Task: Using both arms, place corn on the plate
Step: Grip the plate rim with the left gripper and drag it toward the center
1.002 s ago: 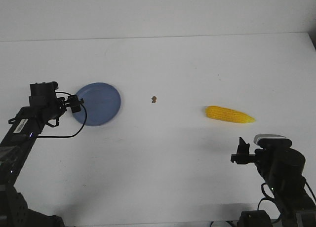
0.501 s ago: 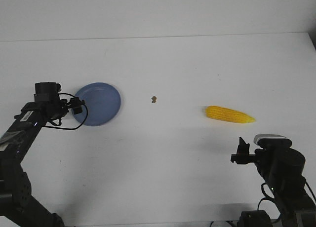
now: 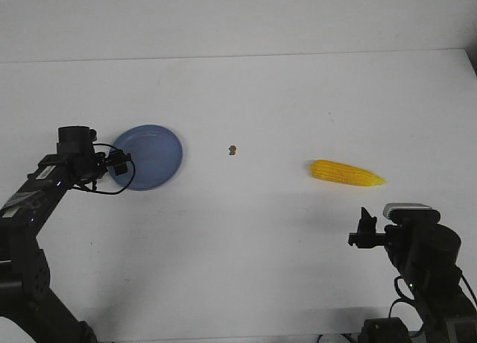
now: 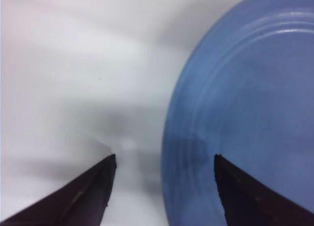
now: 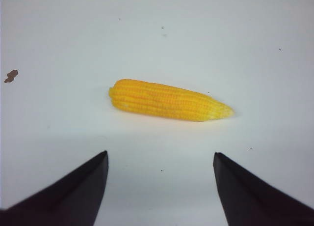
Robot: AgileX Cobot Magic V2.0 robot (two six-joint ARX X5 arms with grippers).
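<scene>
The yellow corn [image 3: 347,173] lies on the white table at the right, pointed end to the right; it also shows in the right wrist view [image 5: 169,100]. The blue plate [image 3: 152,156] sits at the left. My left gripper [image 3: 117,162] is open at the plate's left rim; in the left wrist view the rim [image 4: 169,152] lies between its open fingers, one finger [image 4: 245,191] over the plate. My right gripper [image 3: 364,231] [image 5: 161,159] is open and empty, hanging near the table's front, short of the corn.
A tiny brown speck [image 3: 232,149] lies on the table between plate and corn, also in the right wrist view [image 5: 11,75]. The table's back edge meets a white wall.
My left arm has moved right and lower, bringing its gripper onto the plate's left rim. The right arm, the corn and the plate have not moved.
</scene>
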